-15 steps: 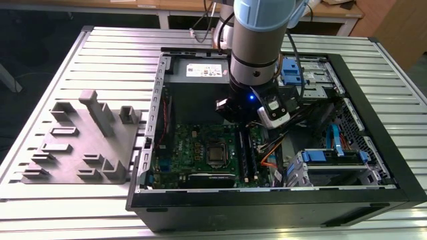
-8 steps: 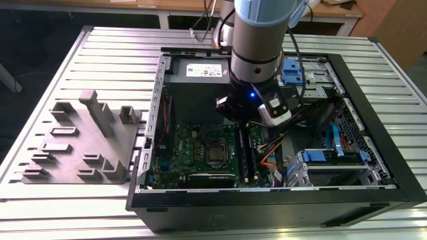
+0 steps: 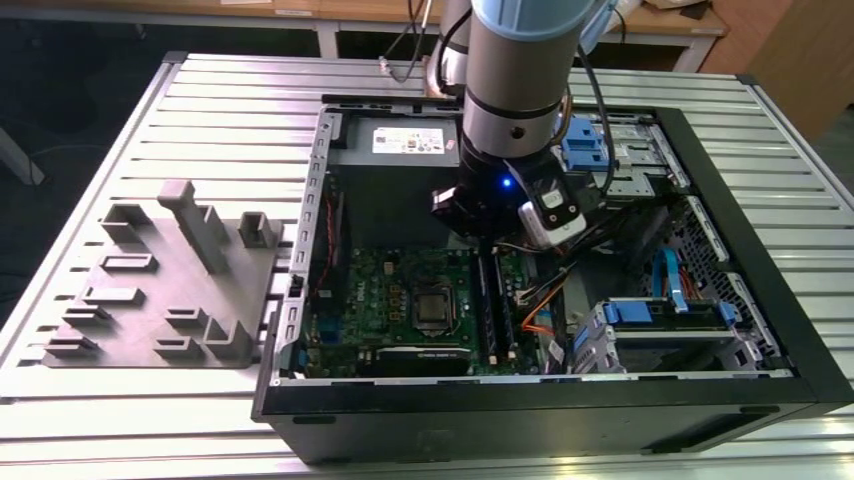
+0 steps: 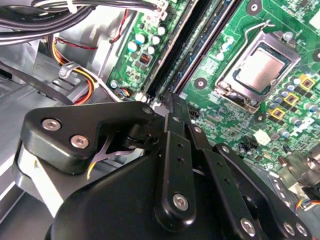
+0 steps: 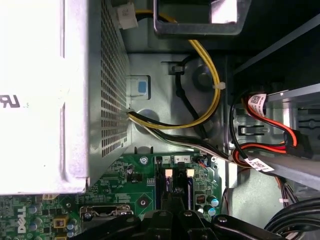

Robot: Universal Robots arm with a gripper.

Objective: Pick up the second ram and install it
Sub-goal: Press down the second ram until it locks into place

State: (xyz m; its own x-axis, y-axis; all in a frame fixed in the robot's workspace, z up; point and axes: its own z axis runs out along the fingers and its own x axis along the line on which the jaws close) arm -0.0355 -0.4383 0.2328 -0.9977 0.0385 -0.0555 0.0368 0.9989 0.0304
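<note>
Tool (image 4: 172, 107) hangs low over the green motherboard's black memory slots (image 4: 192, 47), fingers pinched together on what looks like the thin dark second ram stick (image 3: 486, 300) at the slots; you treat it as light, stiff, fragile, gripping the top edge mid-length.

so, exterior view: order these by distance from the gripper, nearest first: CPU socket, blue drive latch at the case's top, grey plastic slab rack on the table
1. Silver square CPU socket on the green motherboard, just below the gripper, slightly to the exterior view's left.
2. Blue plastic drive latch, above the gripper and to the exterior view's right, inside the case.
3. Grey plastic slab rack, outside the case on the table, far to the exterior view's left.
</note>
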